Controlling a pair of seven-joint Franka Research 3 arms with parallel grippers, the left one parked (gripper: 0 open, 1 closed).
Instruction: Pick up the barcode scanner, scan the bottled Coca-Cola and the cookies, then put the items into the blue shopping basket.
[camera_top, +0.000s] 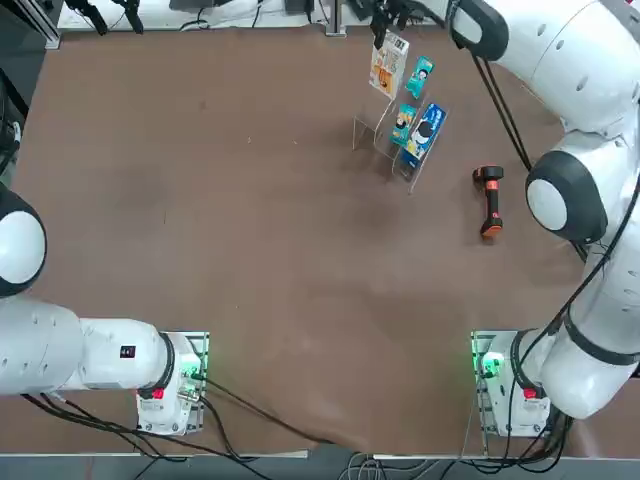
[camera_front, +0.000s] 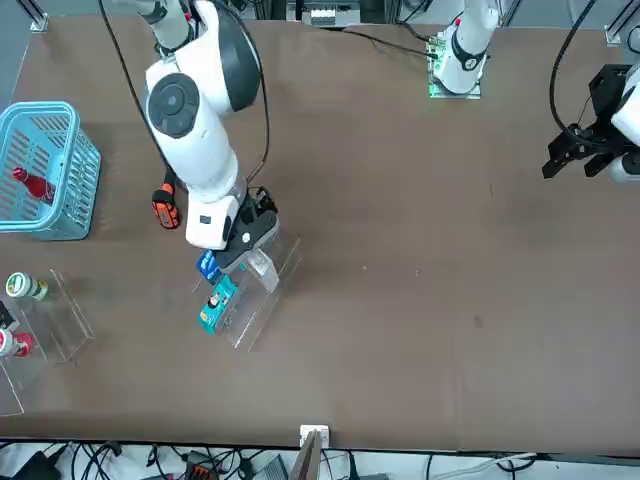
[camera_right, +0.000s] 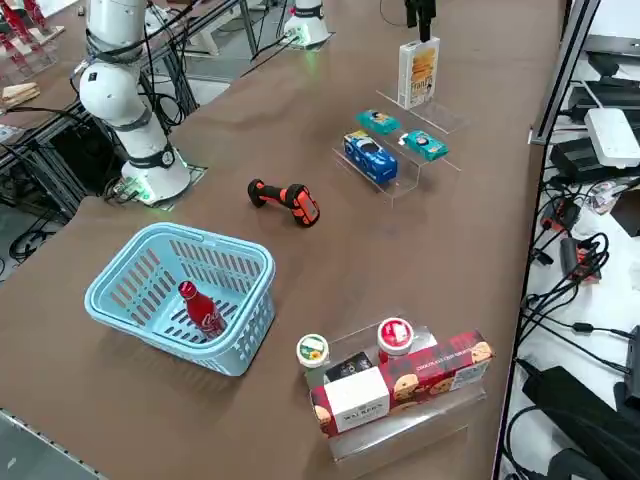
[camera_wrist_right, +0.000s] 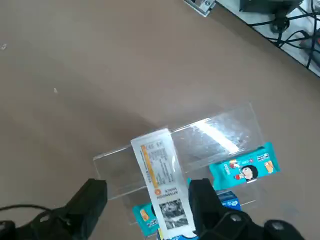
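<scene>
Fingers of your right gripper (camera_wrist_right: 147, 207) stand spread wide and hold nothing; the wrist view shows one black fingertip on each side of the cookies (camera_wrist_right: 161, 187), with a gap on both sides. The carton stands upright on the clear acrylic display stand (camera_wrist_right: 220, 135), near the table's far edge from the arm bases. From overhead, your gripper (camera_top: 385, 22) hangs directly above the carton (camera_top: 388, 63), pointing down. Judging from this, the move ahead is a straight descent: the carton's thin faces lie between the fingers, and its long axis runs up toward the wrist.

Nearer the arm's base, the barcode scanner (camera_top: 489, 200) lies flat on the table (camera_top: 250, 250), well apart from the stand, towards the table's right edge, handle end toward the base.

Farther out on that side, the blue shopping basket (camera_right: 180, 295) sits near the corner, and the bottled Coca-Cola (camera_right: 200, 310) already lies inside it. The working right arm is the nearer one to everything here.
</scene>
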